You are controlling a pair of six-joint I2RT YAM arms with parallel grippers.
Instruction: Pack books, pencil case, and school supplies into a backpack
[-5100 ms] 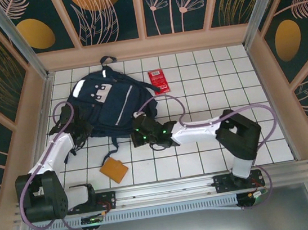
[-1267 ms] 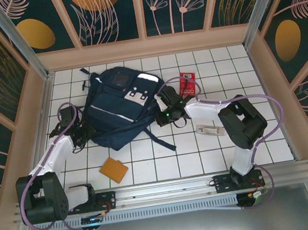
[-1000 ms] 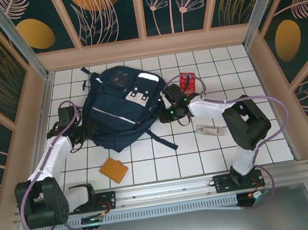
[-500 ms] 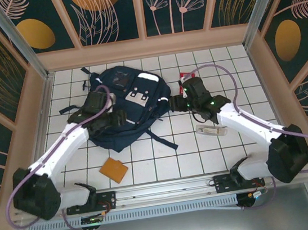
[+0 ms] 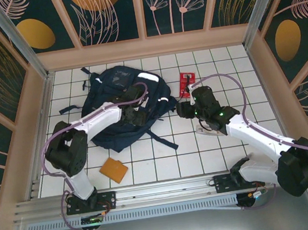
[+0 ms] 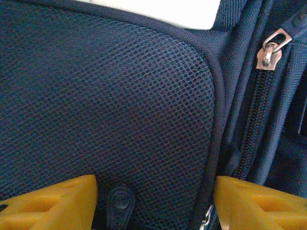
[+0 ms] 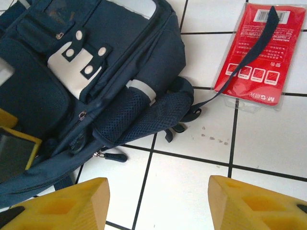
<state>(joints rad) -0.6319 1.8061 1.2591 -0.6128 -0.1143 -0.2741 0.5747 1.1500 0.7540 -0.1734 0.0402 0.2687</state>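
Note:
The navy backpack (image 5: 112, 98) lies on the white tiled table, slightly left of centre. My left gripper (image 5: 136, 116) hovers open over its right side; in the left wrist view the yellow fingers (image 6: 53, 203) straddle the backpack's mesh pocket (image 6: 110, 105) beside a zipper (image 6: 270, 47). My right gripper (image 5: 181, 109) stands open just right of the backpack (image 7: 96, 81), over bare tile (image 7: 187, 187), holding nothing. Of the school supplies, a red packet (image 5: 187, 83) (image 7: 259, 52) lies under a strap, an orange pad (image 5: 114, 169) sits near the front, and a pale slim piece (image 5: 208, 132) lies under my right arm. Books and pencil case are out of view.
Wooden walls (image 5: 145, 47) enclose the table on three sides. A black strap (image 5: 163, 139) trails from the backpack toward the front. The rail (image 5: 164, 190) with both arm bases runs along the near edge.
My left gripper has swung right across the backpack to its right side. My right gripper has drawn back from the backpack slightly to the right. Both jaws have spread wider.

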